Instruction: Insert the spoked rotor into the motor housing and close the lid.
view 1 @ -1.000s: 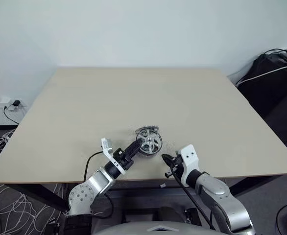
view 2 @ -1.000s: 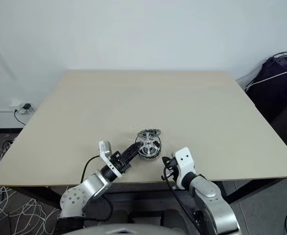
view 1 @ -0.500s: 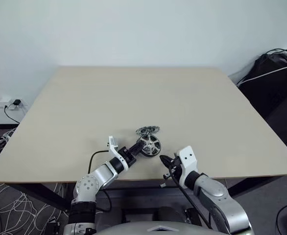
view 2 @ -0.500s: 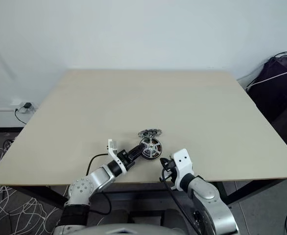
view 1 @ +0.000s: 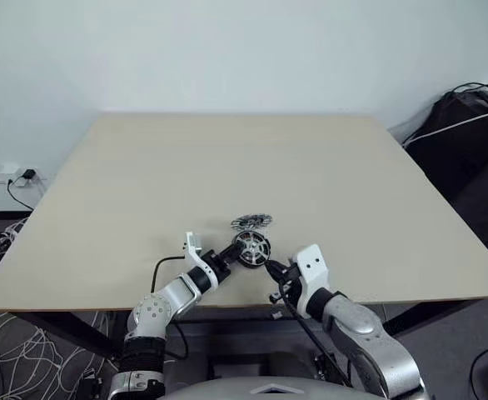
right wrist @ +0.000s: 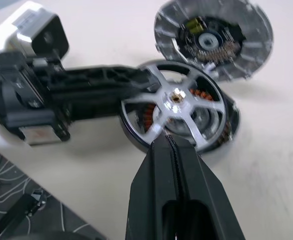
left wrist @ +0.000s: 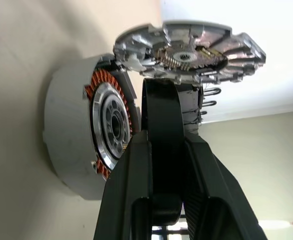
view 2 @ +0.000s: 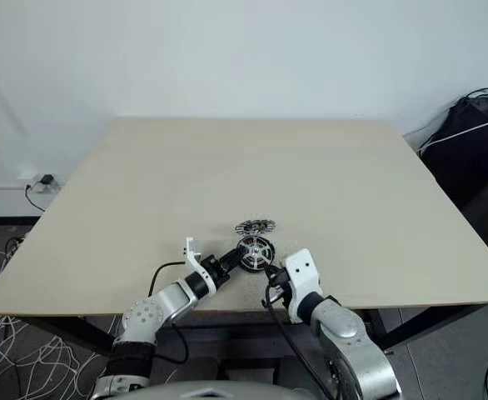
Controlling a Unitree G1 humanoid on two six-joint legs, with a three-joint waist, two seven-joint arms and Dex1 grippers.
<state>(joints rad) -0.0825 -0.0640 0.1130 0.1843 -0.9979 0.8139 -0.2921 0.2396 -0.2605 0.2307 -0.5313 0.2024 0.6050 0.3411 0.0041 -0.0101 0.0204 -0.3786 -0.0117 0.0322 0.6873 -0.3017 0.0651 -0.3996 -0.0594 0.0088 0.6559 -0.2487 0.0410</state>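
Rotor (right wrist: 179, 107) now sat spokes-up in the housing (left wrist: 71, 145), lowered to the table (view 1: 227, 167) near its front edge by the left gripper (view 1: 230, 252), which still pinched its rim. The right gripper (view 1: 271, 269), fingers closed and empty, had edged in alongside; the lid (view 1: 251, 221) waited just behind.

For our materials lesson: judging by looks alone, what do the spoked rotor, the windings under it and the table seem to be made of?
Spoked rotor: likely bright machined metal; its spokes glint silver.
Windings of the motor housing: probably copper wire; reddish-orange coils show through the gaps.
Table: pale beige, matte and even; laminate or painted board, hard to say which.
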